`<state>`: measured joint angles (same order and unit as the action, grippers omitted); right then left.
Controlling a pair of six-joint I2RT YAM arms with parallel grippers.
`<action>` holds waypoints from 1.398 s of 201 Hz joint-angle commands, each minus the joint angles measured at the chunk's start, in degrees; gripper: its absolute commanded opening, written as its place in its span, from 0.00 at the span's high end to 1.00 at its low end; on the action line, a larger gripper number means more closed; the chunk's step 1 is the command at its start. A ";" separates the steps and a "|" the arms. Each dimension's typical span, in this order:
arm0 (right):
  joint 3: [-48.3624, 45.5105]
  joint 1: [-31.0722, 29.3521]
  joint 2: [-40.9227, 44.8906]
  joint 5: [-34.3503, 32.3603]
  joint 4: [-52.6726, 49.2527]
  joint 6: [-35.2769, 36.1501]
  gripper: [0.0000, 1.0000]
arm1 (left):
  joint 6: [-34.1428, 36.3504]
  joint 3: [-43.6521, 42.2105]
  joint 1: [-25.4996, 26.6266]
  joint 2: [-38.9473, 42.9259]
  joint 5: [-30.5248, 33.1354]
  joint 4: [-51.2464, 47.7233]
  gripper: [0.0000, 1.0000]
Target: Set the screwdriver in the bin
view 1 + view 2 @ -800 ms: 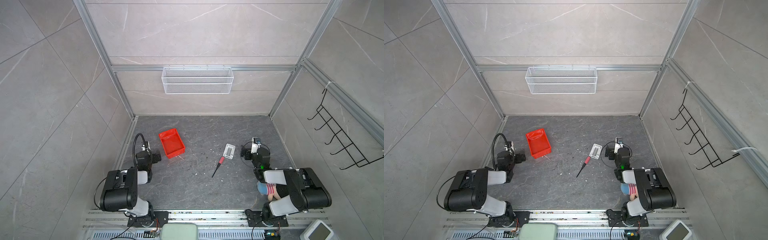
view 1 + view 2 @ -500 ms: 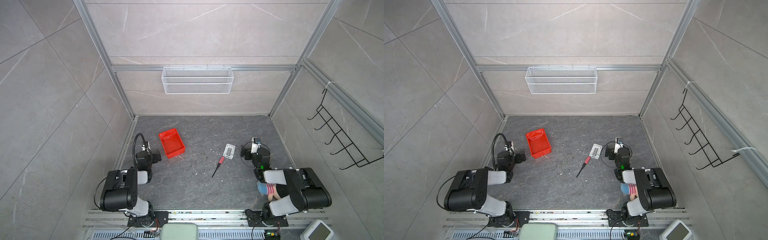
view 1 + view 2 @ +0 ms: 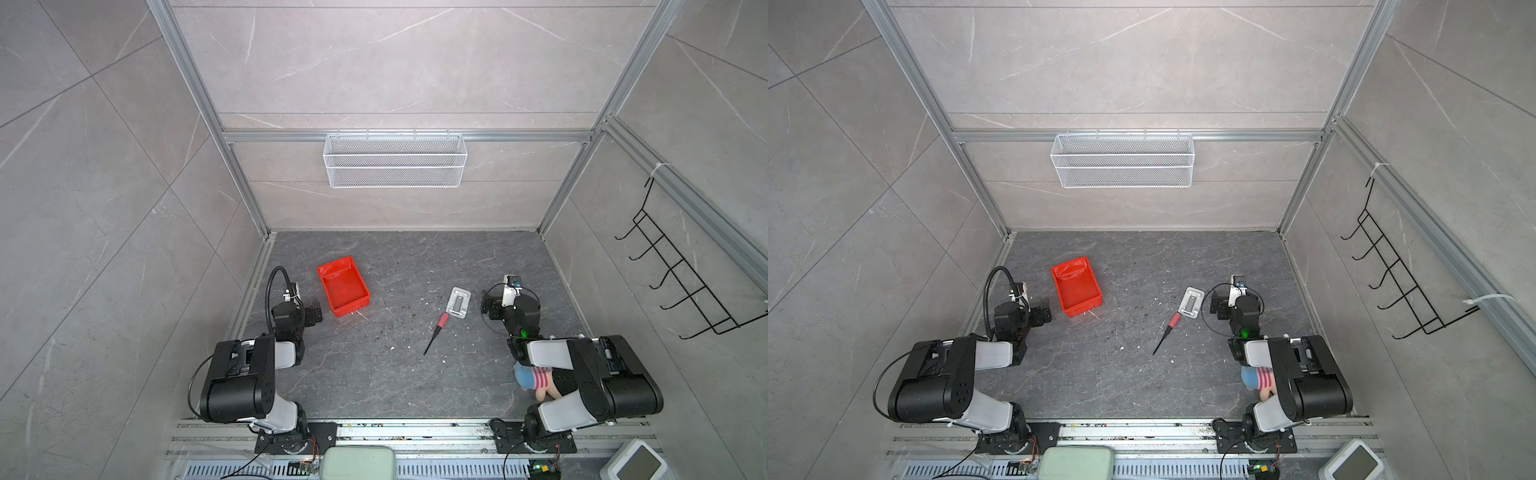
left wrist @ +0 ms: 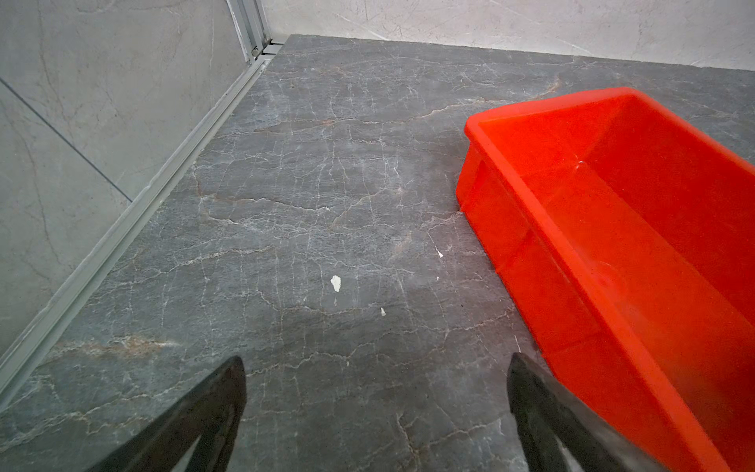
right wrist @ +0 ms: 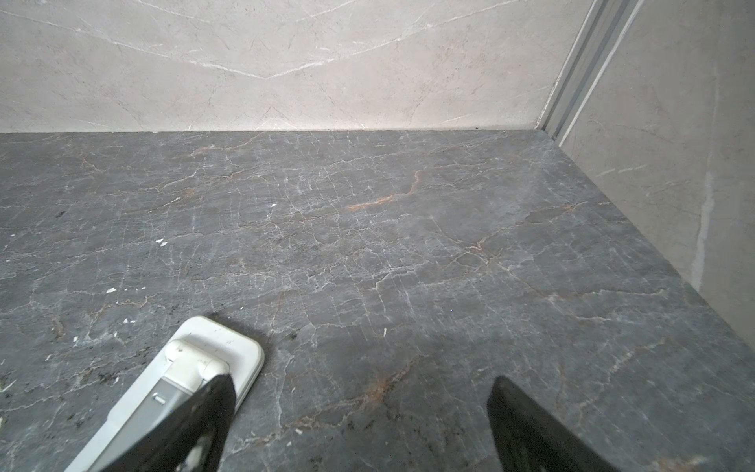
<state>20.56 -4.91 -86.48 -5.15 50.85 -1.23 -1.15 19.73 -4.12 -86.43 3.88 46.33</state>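
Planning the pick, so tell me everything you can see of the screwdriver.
The screwdriver is small and slim: red handle, black collar, thin dark shaft. It lies flat and diagonal on the grey tabletop, handle end by a corner of the silver-grey plate (contact unclear), tip toward the near edge. Nothing grips it.

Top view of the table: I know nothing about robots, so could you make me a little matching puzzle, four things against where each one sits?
Things
1. screwdriver
2. bin
3. wire basket
4. metal plate

Places
A. hanging on the back wall
B. open-topped, beside the open left gripper
C. lying flat, closest to the open right gripper
D. loose on the table, tip toward the near edge

Pairs: 1-D, 2-B, 3-A, 4-C
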 commanded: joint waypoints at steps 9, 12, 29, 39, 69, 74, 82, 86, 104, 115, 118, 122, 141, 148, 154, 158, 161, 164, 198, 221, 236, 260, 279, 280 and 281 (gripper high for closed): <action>-0.19 -0.34 -0.39 -0.29 -0.16 0.71 0.01 | -0.43 0.85 0.00 0.48 -0.57 2.01 0.00; -0.12 -0.31 -0.29 -0.25 -0.47 0.71 0.01 | -0.46 0.85 -0.01 0.49 -0.60 2.01 0.00; -0.17 -0.43 -0.35 -0.28 -0.32 0.73 0.01 | -0.43 0.90 -0.01 0.48 -0.54 2.00 0.00; -0.17 -0.36 -0.28 -0.22 -0.31 0.72 0.01 | -0.52 0.92 -0.01 0.58 -0.65 1.93 0.00; -1.57 -0.28 0.88 1.51 1.46 0.81 0.01 | -0.52 0.91 0.10 1.99 0.17 0.92 0.00; -1.88 -0.34 1.18 2.20 1.93 1.19 0.01 | -0.61 0.94 0.16 2.68 0.86 0.44 0.00; -2.17 -0.29 2.00 3.02 1.85 1.45 0.01 | -0.99 0.93 0.18 4.07 1.60 -0.74 0.00; -2.31 -0.28 2.51 3.29 1.61 1.58 0.01 | -1.13 0.87 0.23 4.93 1.80 -1.35 0.00; -2.63 -0.30 5.34 3.61 -0.29 1.95 0.01 | -0.94 0.19 0.23 9.27 1.89 -3.76 0.00; -2.39 -0.23 7.87 3.91 -3.21 2.02 0.01 | -0.49 0.15 0.19 12.46 1.85 -6.91 0.00; -2.29 -0.33 8.63 4.00 -4.26 2.03 0.01 | -0.35 0.19 0.18 13.37 1.77 -7.75 0.00; -2.13 -0.33 9.65 4.13 -5.66 1.98 0.01 | -0.13 0.28 0.24 14.60 1.70 -8.90 0.00; -1.51 -0.37 13.97 5.05 -10.93 2.01 0.01 | 1.13 1.15 0.25 20.70 0.19 -15.14 0.00; -1.40 -0.37 15.37 5.43 -12.59 2.03 0.01 | 1.15 1.85 0.18 22.54 -0.19 -17.86 0.00; -1.24 -0.39 16.68 5.81 -14.07 2.08 0.01 | 1.22 3.06 0.19 24.44 -1.04 -20.91 0.00; -1.07 -0.39 17.56 6.01 -15.15 2.08 0.01 | 1.36 3.70 0.20 25.57 -1.93 -23.03 0.00; -0.86 -0.49 18.17 6.29 -16.03 1.99 0.01 | 1.40 4.23 0.18 26.40 -2.61 -24.54 0.00; -0.56 -0.49 18.80 6.51 -17.25 1.82 0.01 | 1.41 4.71 0.23 27.19 -3.35 -25.80 0.00; 4.26 -1.06 24.65 10.44 -32.71 1.32 0.01 | 0.63 7.54 2.55 34.24 -7.67 -33.45 0.00; 5.77 -2.43 28.19 9.97 -37.61 -1.04 0.01 | 3.36 9.48 8.17 36.26 -7.49 -37.07 0.00; 6.98 -4.44 29.81 8.04 -40.78 -2.65 0.01 | 5.27 11.58 12.04 35.78 -9.20 -39.69 0.00; 8.07 -8.16 30.28 4.67 -41.88 -7.72 0.01 | 8.47 16.23 18.73 32.91 -13.68 -44.84 0.00; 9.42 -11.52 28.69 1.76 -42.16 -15.01 0.01 | 10.47 19.31 25.15 30.03 -14.95 -47.43 0.00; 9.55 -11.66 28.58 1.52 -42.20 -15.41 0.01 | 10.55 19.39 25.53 29.89 -14.95 -47.50 0.00; 9.66 -11.90 28.48 1.31 -42.26 -15.88 0.01 | 10.68 19.52 25.86 29.73 -14.95 -47.53 0.00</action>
<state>27.51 -13.78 -56.88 0.71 12.40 -7.42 4.91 34.92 15.86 -54.15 -6.70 3.88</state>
